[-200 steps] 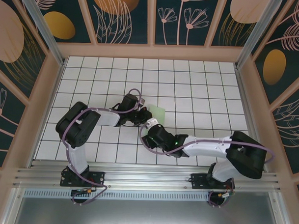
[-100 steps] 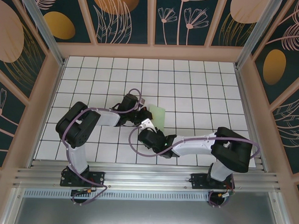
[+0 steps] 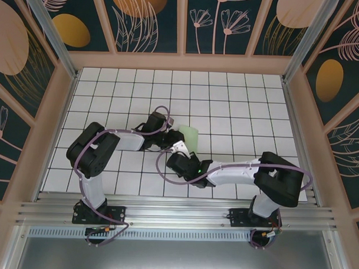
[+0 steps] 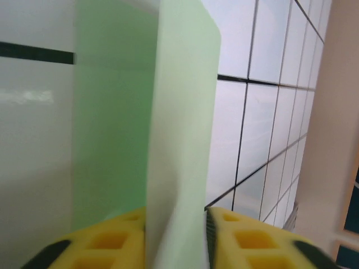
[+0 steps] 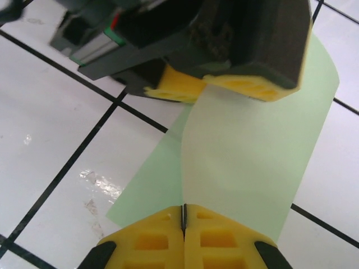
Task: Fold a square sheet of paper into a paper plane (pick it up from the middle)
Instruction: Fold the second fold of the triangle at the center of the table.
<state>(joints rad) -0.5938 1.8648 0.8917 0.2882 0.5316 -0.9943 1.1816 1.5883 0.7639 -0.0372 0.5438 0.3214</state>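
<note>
Pale green and thin, the square sheet of paper (image 3: 190, 136) lies on the white tiled table (image 3: 239, 101), between the two grippers. The left gripper (image 4: 175, 238) has its yellow fingers (image 4: 106, 244) apart, and a raised flap of the sheet stands between them; whether they press it I cannot tell. The right gripper (image 5: 183, 224) has its fingers together at the sheet's near edge, which is hidden behind them.

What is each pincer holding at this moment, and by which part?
The right pincer is shut on the square sheet of paper, at the middle of one edge. The left pincer stands open around the opposite side.
</note>
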